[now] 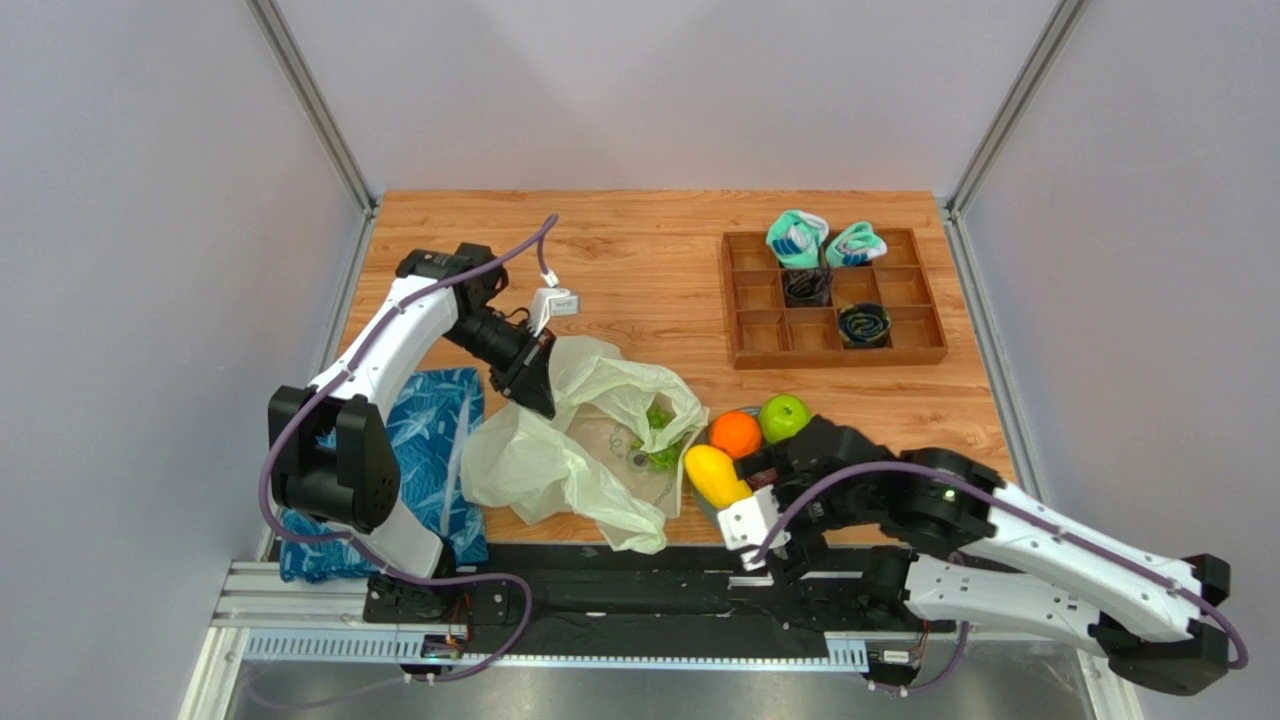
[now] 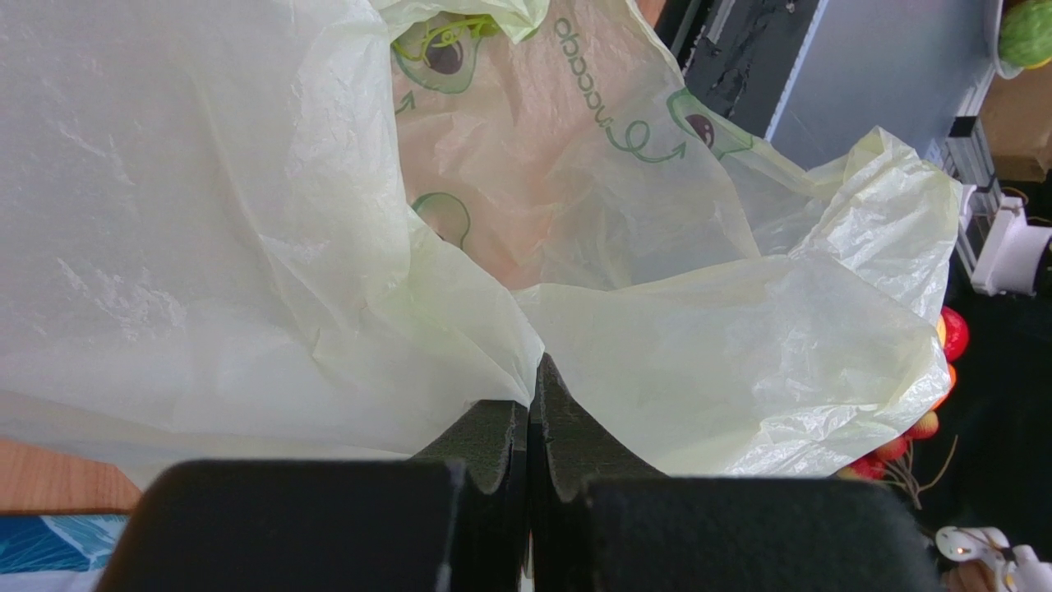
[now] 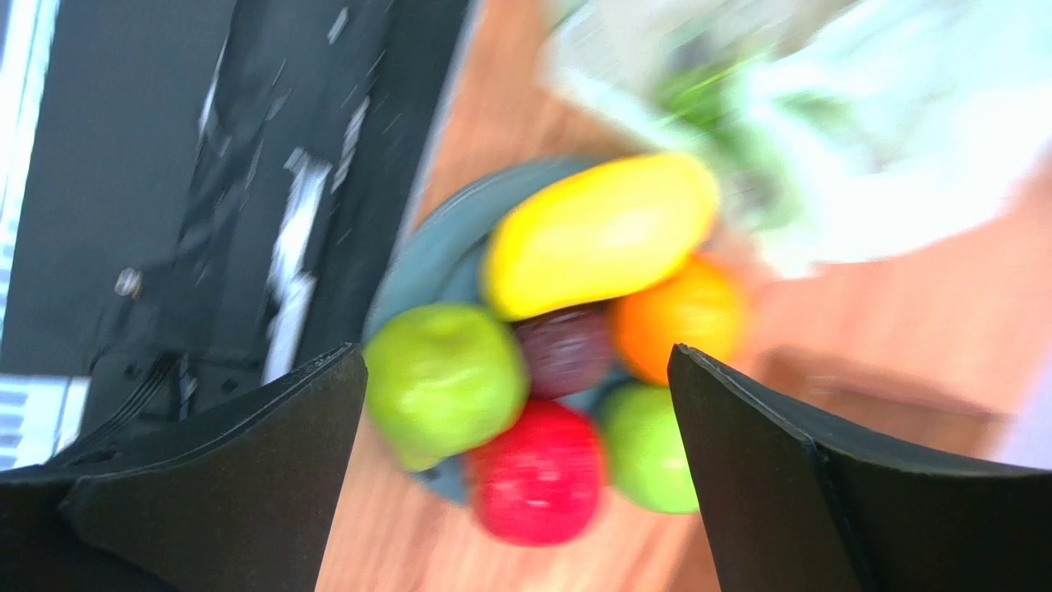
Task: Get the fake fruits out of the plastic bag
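Note:
The pale yellow-green plastic bag [image 1: 579, 450] lies crumpled at the table's front middle. My left gripper [image 1: 535, 384] is shut on a fold of its upper left edge; the left wrist view shows the fingers [image 2: 562, 426] pinched on the film [image 2: 309, 222]. A green grape bunch [image 1: 658, 426] shows inside the bag. To the right of the bag, an orange [image 1: 735, 434], a green apple [image 1: 783, 417] and a yellow mango [image 1: 715, 476] sit on a grey plate [image 3: 426, 241]. My right gripper [image 3: 516, 358] is open above the mango [image 3: 599, 232], red apple [image 3: 537, 472] and dark purple fruit [image 3: 566, 349].
A wooden compartment tray [image 1: 834, 308] with rolled socks [image 1: 796, 236] stands at the back right. A blue leaf-patterned bag [image 1: 436, 435] lies under the left arm. The black mounting rail [image 1: 601, 600] runs along the near edge.

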